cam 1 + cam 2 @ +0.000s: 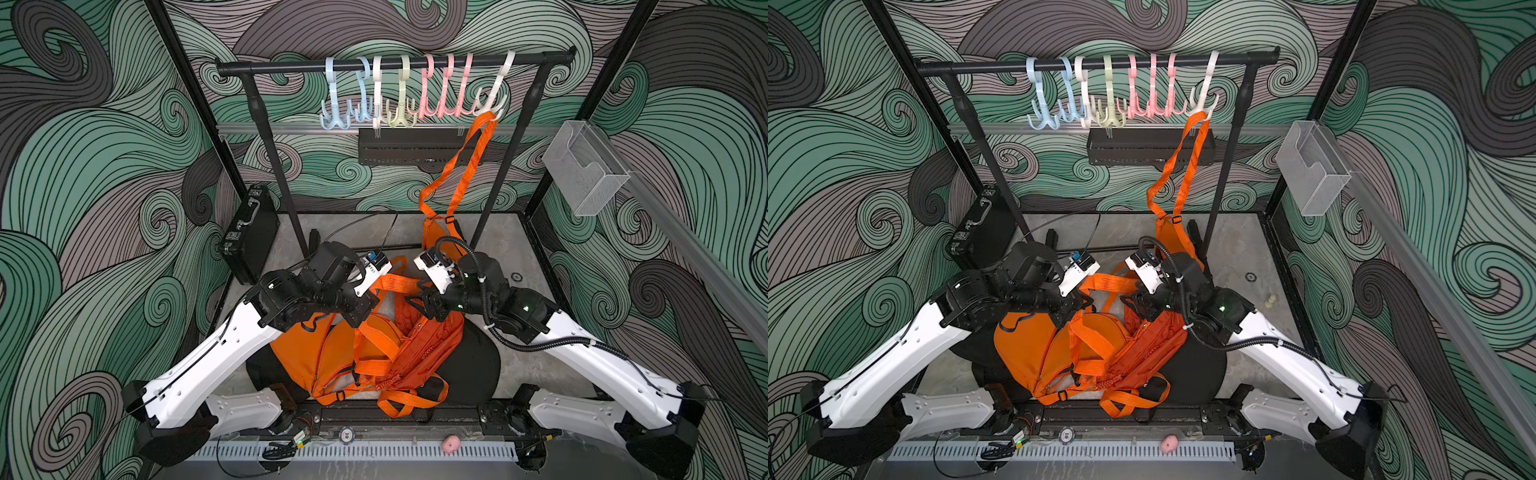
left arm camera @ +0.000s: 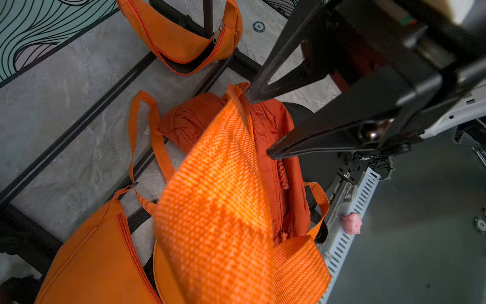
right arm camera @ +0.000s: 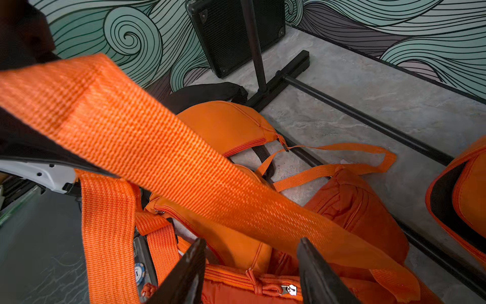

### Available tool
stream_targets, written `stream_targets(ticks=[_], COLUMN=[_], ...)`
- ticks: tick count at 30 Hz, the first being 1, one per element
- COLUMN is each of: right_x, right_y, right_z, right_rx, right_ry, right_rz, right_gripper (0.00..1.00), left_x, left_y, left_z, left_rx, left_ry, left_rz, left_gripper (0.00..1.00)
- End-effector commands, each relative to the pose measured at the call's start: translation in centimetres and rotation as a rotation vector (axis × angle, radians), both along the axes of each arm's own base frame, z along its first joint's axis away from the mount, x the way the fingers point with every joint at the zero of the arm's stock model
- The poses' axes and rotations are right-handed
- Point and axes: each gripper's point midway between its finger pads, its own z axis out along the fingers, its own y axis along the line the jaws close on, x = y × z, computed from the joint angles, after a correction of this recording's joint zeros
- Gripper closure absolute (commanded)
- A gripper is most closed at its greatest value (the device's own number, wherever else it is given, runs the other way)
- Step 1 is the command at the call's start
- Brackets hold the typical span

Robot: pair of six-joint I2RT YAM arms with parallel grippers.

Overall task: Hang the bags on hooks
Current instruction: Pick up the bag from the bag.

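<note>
- The strap [image 3: 184,168] is broad, ribbed, bright orange webbing. The left gripper [image 1: 371,291] is clenched on it.
- From there the strap stretches across to the right gripper [image 3: 251,244]. That gripper's two black wedge-shaped jaws stand apart, and the webbing crosses at their tips unpinched.
- The bags lie heaped on a round black mat [image 1: 478,370] between the two arms.
- The smooth bag [image 1: 307,357] is a matte orange crescent.
- The crumpled bag [image 1: 432,345] is darker red-orange, of thin wrinkled fabric, with a zip and a braided cord pull.
- I cannot tell which bag the held strap belongs to.
- A hung bag [image 1: 434,239], also an orange crescent, hangs by a narrow strap from the white hook [image 1: 498,89] near the right end of the black rail [image 1: 291,66].
- Only the top views show the rail and its row of pastel plastic hooks [image 1: 404,89], in blue, cream, green and pink.
- Both wrist views show the hung bag's open zip [image 2: 218,31] and dark inside. The left one also shows a pink pig [image 2: 352,223] by the slotted grey duct [image 2: 347,244].
- The right wrist view shows the grainy face and capped corners of the black case [image 3: 236,34].
</note>
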Motion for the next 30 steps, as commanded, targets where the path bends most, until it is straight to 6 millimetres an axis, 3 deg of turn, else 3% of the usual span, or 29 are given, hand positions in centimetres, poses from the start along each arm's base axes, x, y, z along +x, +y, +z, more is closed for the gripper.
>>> stream_targets(ticks=[1,5,11,17,23,25,27,30], right_x=[1.5,3.5,4.1,2.6,2.1,2.4,2.9,3.3], right_y=[0.9,0.6,0.6,2.4,4.2,4.4,4.2,2.9], right_z=[3.2,3.2,3.7,3.6,1.7,1.2,1.3,2.5], right_rx=[0.039,-0.007,0.028,0.060,0.024,0.015,0.007,-0.002], right_ry=[-0.183,-0.268,-0.318,-0.300,-0.237,-0.238,-0.251,-0.294], right_rz=[-0.048,-0.164,-0.201,-0.081,0.006,-0.004,-0.026,-0.084], right_gripper=[0.44,0.47,0.57,0.54,0.54,0.63,0.80,0.96], left_x=[-0.5,-0.5,-0.6,-0.6,-0.5,-0.5,-0.5,-0.3], left_y=[0.0,-0.3,-0.3,-0.2,-0.1,-0.1,0.0,0.4], left_z=[0.5,0.8,0.4,0.4,0.3,0.3,0.4,0.3], left_rx=[-0.012,-0.028,-0.021,-0.022,-0.009,-0.008,-0.006,0.004], left_ry=[0.006,0.001,0.009,0.001,-0.003,0.000,-0.005,-0.018], left_rz=[-0.023,-0.031,-0.037,-0.035,-0.040,-0.044,-0.041,-0.026], left_gripper=[1.00,1.00,1.00,1.00,1.00,1.00,1.00,1.00])
